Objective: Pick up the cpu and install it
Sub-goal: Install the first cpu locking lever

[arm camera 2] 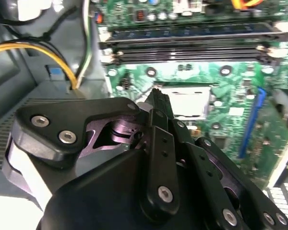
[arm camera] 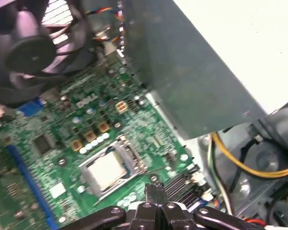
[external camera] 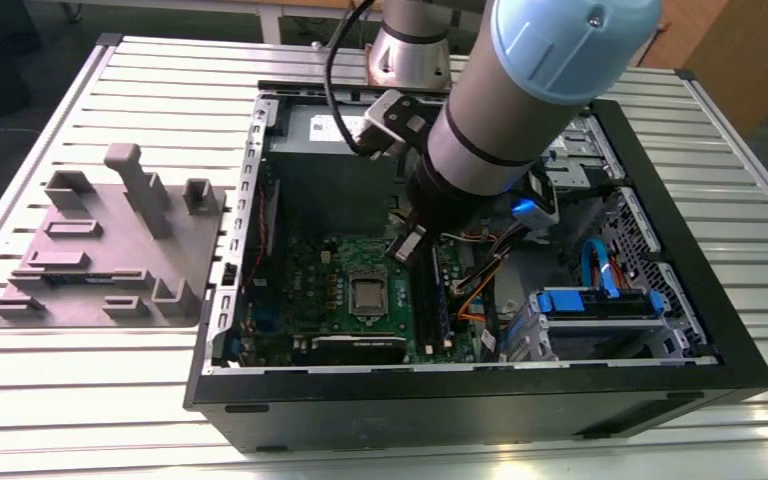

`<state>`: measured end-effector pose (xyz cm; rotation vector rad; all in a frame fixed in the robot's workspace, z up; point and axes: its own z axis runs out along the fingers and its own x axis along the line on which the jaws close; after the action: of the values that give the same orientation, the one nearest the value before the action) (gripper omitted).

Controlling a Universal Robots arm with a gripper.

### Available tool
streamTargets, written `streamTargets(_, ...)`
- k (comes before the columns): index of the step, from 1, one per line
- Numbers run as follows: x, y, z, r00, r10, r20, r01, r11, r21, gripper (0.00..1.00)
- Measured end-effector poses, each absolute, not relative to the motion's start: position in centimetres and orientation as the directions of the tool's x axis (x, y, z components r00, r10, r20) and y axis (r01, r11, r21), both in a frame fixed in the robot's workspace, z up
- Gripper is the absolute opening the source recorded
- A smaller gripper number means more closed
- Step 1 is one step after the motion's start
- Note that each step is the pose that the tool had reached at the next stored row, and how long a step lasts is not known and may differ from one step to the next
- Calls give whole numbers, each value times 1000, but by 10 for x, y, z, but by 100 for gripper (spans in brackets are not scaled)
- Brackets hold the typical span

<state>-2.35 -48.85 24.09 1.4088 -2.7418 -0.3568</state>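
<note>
the cpu (arm camera: 107, 170) lies flat inside the socket frame (arm camera: 133, 155), its pale silvery top facing up, metal edges of the frame around it on all sides. the frame sits on the green motherboard (external camera: 311, 268), inside the open computer case (external camera: 491, 400).

the gripper (arm camera: 155, 190) is down inside the case, its black fingertips just beside the socket frame and off the chip. in the first wrist view the two tips are drawn together with nothing visible between them, so the jaws look clenched on nothing. the cpu is apart from them, a little way across the frame from the tips. whether the tips touch the board beside the frame cannot be told.

in the second wrist view the gripper (arm camera 2: 158, 98) points at a corner of the socket frame, and the cpu (arm camera 2: 189, 102) shows as a pale square past the tips. the long dark memory slots (arm camera 2: 192, 45) run just beside the frame on its far side from the gripper body.

in the exterior view the arm reaches down into the case and the gripper (external camera: 411, 247) hangs near the socket frame, on the side toward the memory slots. a black round fan (arm camera: 33, 52) stands well apart from the frame, and a yellow cable (arm camera: 240, 160) runs off the board's edge, also well apart from it.
</note>
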Motion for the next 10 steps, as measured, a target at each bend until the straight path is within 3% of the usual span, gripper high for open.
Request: streamTargets(10, -15, -469, 238, -587, -806, -70, -798, 562, 220, 11)
